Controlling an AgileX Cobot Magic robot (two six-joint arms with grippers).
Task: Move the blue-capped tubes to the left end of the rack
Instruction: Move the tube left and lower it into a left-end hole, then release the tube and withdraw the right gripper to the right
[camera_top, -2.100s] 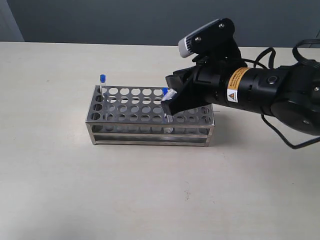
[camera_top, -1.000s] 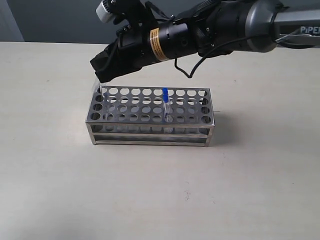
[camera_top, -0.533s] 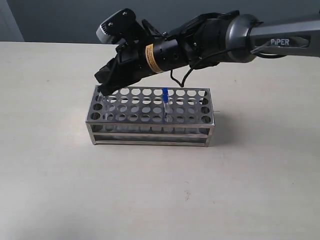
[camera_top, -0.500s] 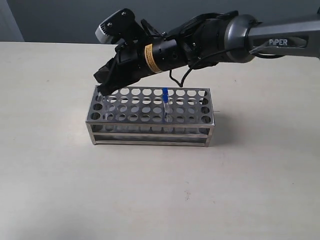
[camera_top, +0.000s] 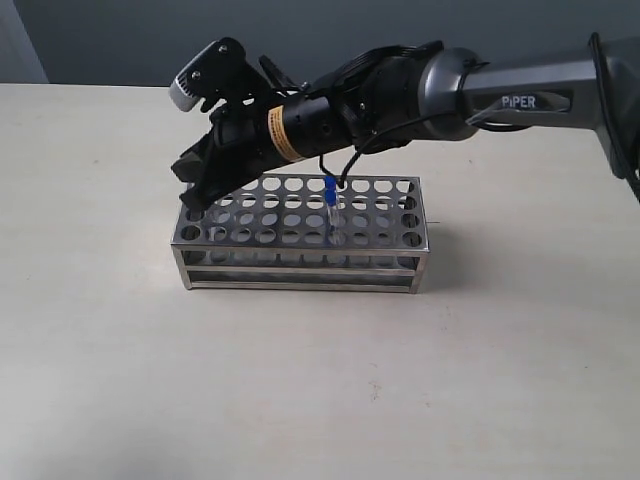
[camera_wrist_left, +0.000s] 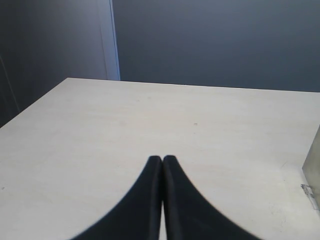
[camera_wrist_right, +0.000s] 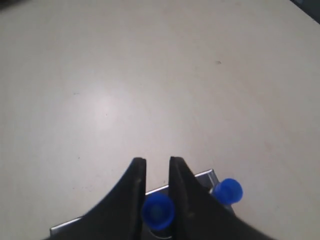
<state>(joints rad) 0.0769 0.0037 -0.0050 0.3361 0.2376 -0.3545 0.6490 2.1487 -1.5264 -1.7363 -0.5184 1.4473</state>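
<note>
your right claw (camera_top: 195, 203) reaches across to the left end of the rack (camera_top: 300, 266) and is clenched on a blue-capped tube (camera_wrist_right: 157, 210). a second blue cap (camera_wrist_right: 228, 191) stands just beside it. another tube (camera_top: 329, 208) sits upright mid-rack. your left claw (camera_wrist_left: 162, 159) is clenched on nothing, fingers touching, above the worktop (camera_wrist_left: 150, 120).

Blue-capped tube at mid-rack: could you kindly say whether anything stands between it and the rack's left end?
Left of the mid-rack tube the holes look empty except for a blue-capped tube at the left end; the right tool, gripping another tube, hangs over the rack's left end.
</note>
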